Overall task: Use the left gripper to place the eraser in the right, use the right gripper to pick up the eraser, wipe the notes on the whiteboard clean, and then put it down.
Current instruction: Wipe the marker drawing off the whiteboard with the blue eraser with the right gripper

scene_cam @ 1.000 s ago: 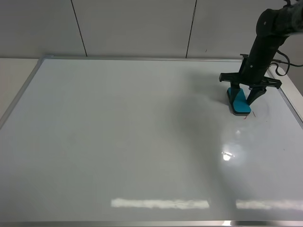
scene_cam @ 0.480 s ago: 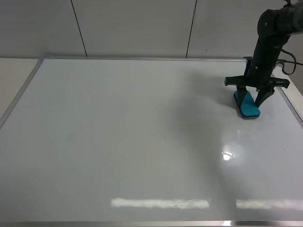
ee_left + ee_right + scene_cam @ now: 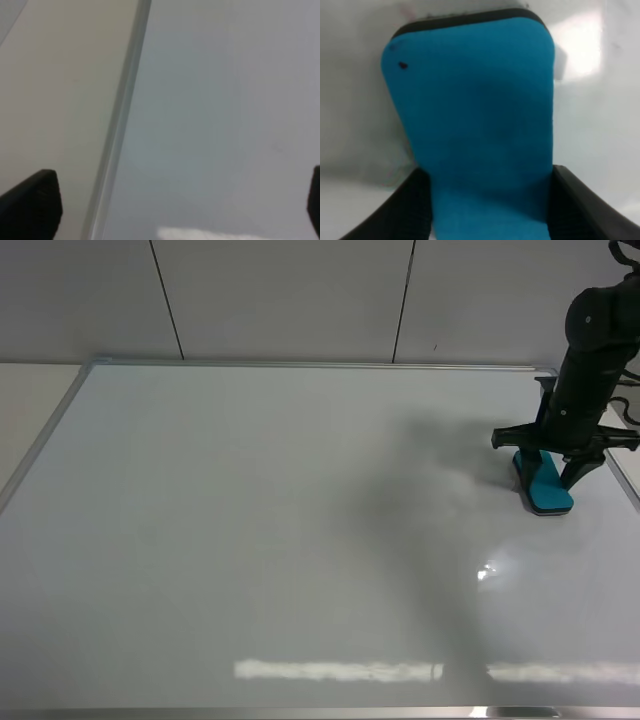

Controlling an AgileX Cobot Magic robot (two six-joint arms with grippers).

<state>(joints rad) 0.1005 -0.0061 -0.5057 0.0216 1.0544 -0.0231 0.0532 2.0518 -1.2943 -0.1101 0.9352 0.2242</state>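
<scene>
The flat teal-blue eraser block (image 3: 545,490) lies dark side down on the large glossy silver-framed whiteboard (image 3: 250,520), at the right just beside the frame, so its pad can rub the surface. The smooth black right end effector (image 3: 548,478) stands upright over it, fingers clamped on its long sides to press it flat. The left end effector (image 3: 172,210), spread wide and empty, hangs over the board's frame, seemingly out of the way.

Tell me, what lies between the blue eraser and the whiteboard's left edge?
Nothing but bare, glossy whiteboard, as the high view shows. The eraser sits far right, gripped in the right claw.
</scene>
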